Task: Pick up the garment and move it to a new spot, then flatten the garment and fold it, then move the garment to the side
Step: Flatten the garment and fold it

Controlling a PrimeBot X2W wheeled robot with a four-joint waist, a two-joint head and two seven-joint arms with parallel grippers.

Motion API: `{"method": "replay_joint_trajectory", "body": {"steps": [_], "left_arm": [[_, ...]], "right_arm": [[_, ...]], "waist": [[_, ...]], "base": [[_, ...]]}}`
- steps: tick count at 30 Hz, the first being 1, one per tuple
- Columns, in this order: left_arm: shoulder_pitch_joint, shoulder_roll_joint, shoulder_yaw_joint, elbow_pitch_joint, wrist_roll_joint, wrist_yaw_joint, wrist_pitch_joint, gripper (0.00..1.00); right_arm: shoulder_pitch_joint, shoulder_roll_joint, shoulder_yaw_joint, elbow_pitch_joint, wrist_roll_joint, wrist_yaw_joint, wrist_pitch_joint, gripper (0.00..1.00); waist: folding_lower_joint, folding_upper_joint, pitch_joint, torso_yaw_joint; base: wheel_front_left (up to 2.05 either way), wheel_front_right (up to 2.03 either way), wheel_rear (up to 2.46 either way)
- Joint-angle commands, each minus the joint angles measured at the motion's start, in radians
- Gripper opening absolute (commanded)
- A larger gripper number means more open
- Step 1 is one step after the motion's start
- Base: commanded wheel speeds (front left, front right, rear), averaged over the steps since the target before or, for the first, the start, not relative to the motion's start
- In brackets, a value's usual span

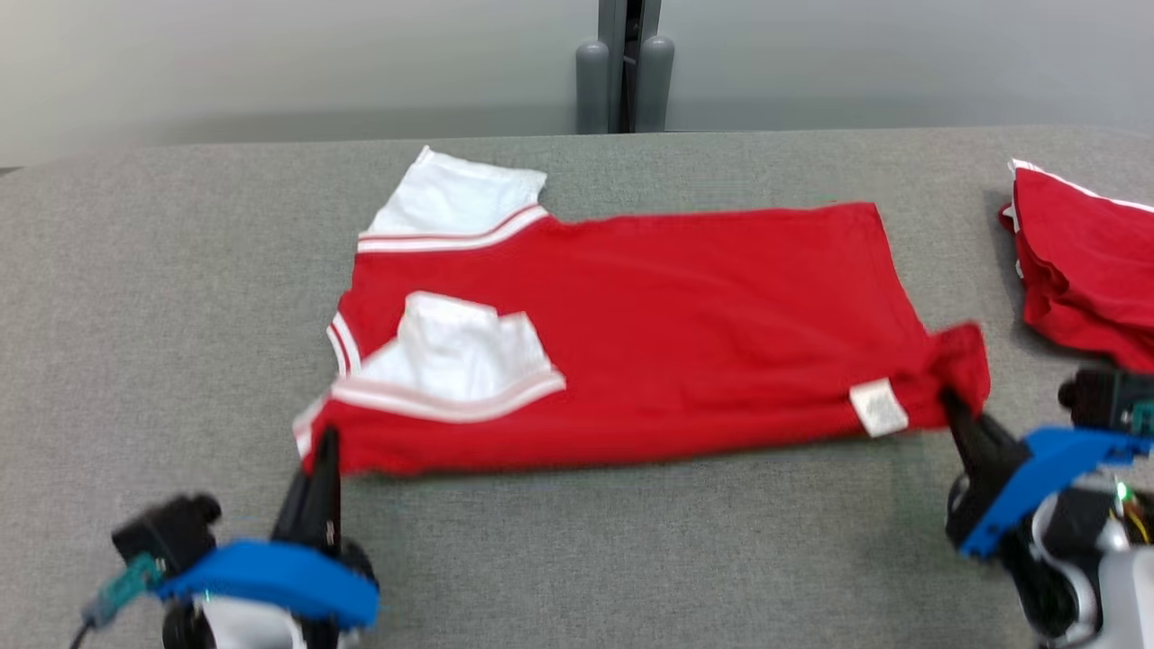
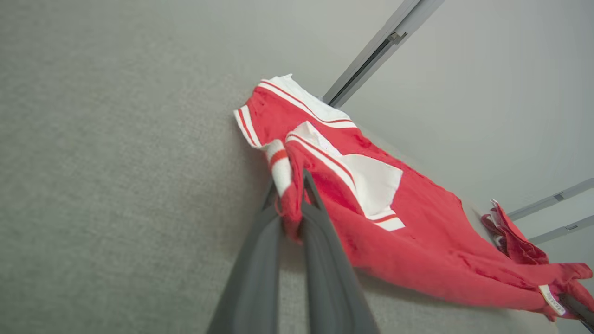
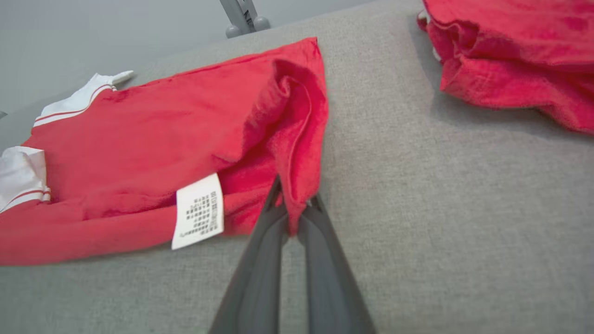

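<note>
Left arm low at the near edge of the table (image 1: 135, 315), forearm level. The left gripper (image 1: 326, 443) points away from the robot, fingers pinched together on the garment (image 1: 676, 315) at its near collar-end corner. In the left wrist view, striped trim bunches between the fingers.

Right arm reaches in from the right side. The right gripper (image 1: 948, 397) is angled inward, fingers clamped narrow on the near hem corner, which stands bunched above the tips.

Garment lies flat, stretched between the two grippers, its body beyond both sets of tips. A white sleeve (image 1: 455, 347) is folded over the red just beyond the left gripper. A white label (image 1: 877, 407) sits just inboard of the right gripper. A second red garment (image 1: 1091, 270) lies beyond the right gripper on its outer side, apart from it.
</note>
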Motion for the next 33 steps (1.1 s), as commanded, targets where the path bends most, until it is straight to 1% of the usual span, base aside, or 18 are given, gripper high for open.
{"method": "replay_joint_trajectory", "body": {"steps": [1,2,5,11,12,13,14,15,16,17,21,25,29,33], "left_arm": [[0.047,0.001,-0.001,-0.025,-0.012,0.007,0.011,0.0],[0.114,-0.003,-0.003,-0.05,-0.026,0.017,0.025,0.0],[0.18,-0.005,-0.006,-0.066,-0.034,0.036,0.04,0.0],[0.196,-0.007,-0.019,-0.023,-0.024,0.058,0.048,0.0],[0.191,-0.005,-0.02,-0.015,-0.02,0.059,0.044,0.31],[0.187,-0.004,-0.021,-0.007,-0.014,0.062,0.04,0.85],[0.184,-0.003,-0.02,0.003,-0.014,0.063,0.036,1.0],[0.184,-0.001,-0.019,0.009,-0.012,0.065,0.033,1.0],[0.182,0.003,-0.02,0.016,-0.004,0.068,0.031,1.0],[0.18,0.008,-0.021,0.02,0.002,0.069,0.027,1.0],[0.165,0.021,-0.015,0.016,0.017,0.076,0.008,1.0],[0.146,0.038,-0.01,-0.009,0.038,0.08,-0.012,1.0],[0.092,0.072,-0.012,-0.056,0.074,0.082,-0.024,1.0],[-0.005,0.121,-0.013,-0.099,0.119,0.087,-0.008,1.0]], "right_arm": [[0.056,-0.005,-0.001,-0.041,0.008,0.0,0.021,0.0],[0.12,-0.004,-0.006,-0.084,0.013,0.0,0.045,0.0],[0.19,0.003,-0.016,-0.117,0.035,0.0,0.057,0.0],[0.226,0.009,-0.006,-0.075,0.051,0.0,0.014,0.0],[0.221,0.009,0.003,-0.066,0.053,0.0,0.0,0.0],[0.21,0.009,0.01,-0.057,0.066,0.0,-0.021,0.07],[0.199,0.008,0.019,-0.049,0.076,0.0,-0.041,0.32],[0.19,0.009,0.027,-0.037,0.079,0.0,-0.059,0.47],[0.182,0.009,0.037,-0.029,0.078,0.0,-0.079,0.9],[0.177,0.009,0.041,-0.018,0.079,0.0,-0.095,1.0],[0.163,0.009,0.06,0.014,0.056,0.0,-0.141,1.0],[0.163,0.009,0.051,0.009,0.027,0.0,-0.161,1.0],[0.16,0.009,0.034,-0.036,-0.004,0.0,-0.175,1.0],[0.137,0.009,0.033,-0.11,-0.033,0.0,-0.18,1.0]], "waist": [[0.0,0.0,-0.002,0.0],[0.0,0.0,-0.006,0.002],[0.0,0.0,-0.009,0.002],[0.0,0.0,-0.016,-0.006],[0.0,0.0,-0.018,-0.008],[0.0,0.0,-0.018,-0.011],[0.0,0.0,-0.019,-0.015],[0.0,0.0,-0.02,-0.018],[0.0,0.0,-0.02,-0.021],[0.0,0.0,-0.021,-0.023],[0.0,0.0,-0.022,-0.028],[0.0,0.0,-0.02,-0.032],[0.0,0.0,-0.018,-0.037],[0.0,0.0,-0.007,-0.047]], "base": [[0.0,0.0,0.0],[0.0,0.0,0.0],[0.0,0.0,0.0],[0.0,0.0,0.0],[0.0,0.0,0.0],[0.0,0.0,0.0],[0.0,0.0,0.0],[0.0,0.0,0.0],[0.0,0.0,0.0],[0.0,0.0,0.0],[0.0,0.0,0.0],[0.0,0.0,0.0],[0.0,0.0,0.0],[0.0,0.0,0.0]]}}
